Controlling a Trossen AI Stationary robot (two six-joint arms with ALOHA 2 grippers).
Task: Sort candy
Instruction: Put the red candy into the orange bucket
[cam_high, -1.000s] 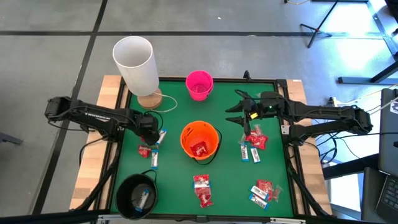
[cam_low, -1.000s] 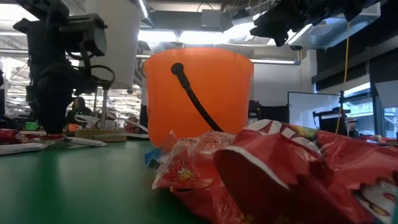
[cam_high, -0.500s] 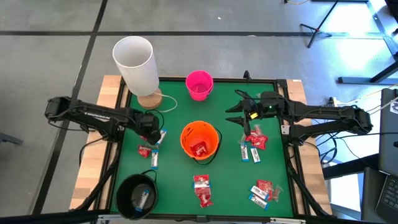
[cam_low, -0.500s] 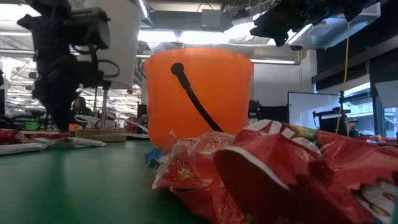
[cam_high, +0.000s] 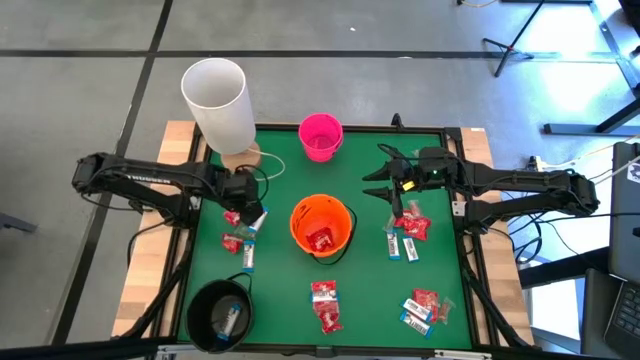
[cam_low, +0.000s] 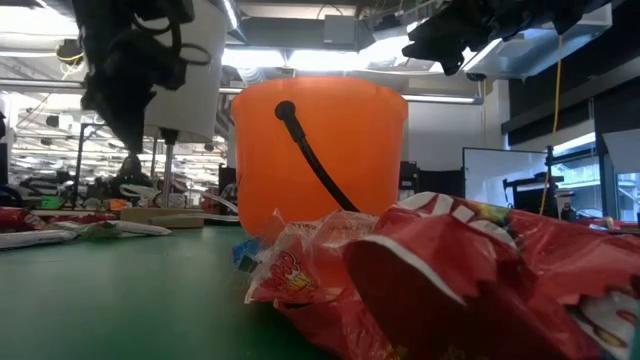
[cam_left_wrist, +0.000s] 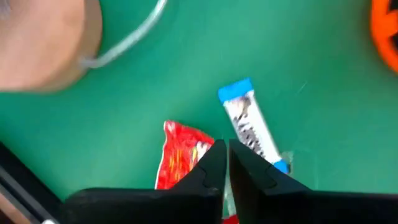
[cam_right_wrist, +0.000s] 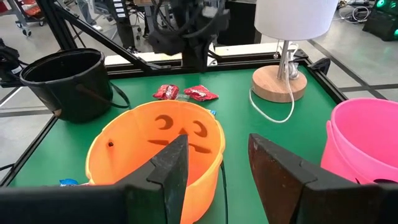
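Left gripper (cam_high: 243, 210) was clenched with its fingers (cam_left_wrist: 211, 163) pressed together and nothing visibly caught between them; it hung above the green mat (cam_high: 360, 290), over the sweets left of the orange bucket (cam_high: 321, 226); seen past those fingers, a red packet (cam_left_wrist: 180, 155) and a white-and-blue bar (cam_left_wrist: 252, 124) lay just beside each other on the mat, both apart from the tips; whether the tips touched anything lower down could not be told.

Right gripper (cam_high: 385, 182) hovered over the mat's right half, between the pink bucket (cam_high: 320, 136) and a cluster of candy (cam_high: 410, 228); its fingers (cam_right_wrist: 168, 171) stood parted with nothing between them, and beyond them showed the orange bucket's mouth.

Candy lay in several groups: red packets and two bars left of the orange bucket (cam_high: 240, 243); red packets with bars on the right; two red packets near the front edge (cam_high: 325, 305); a further group at the front right (cam_high: 422, 308); one red packet sat inside the orange bucket (cam_high: 320, 238); something pale lay in the black bucket (cam_high: 221, 316) at the front left corner.

From table height, crumpled red packets (cam_low: 440, 280) filled the foreground before the orange bucket; a lamp with a white shade (cam_high: 217, 100) stood at the back left on a wooden base.
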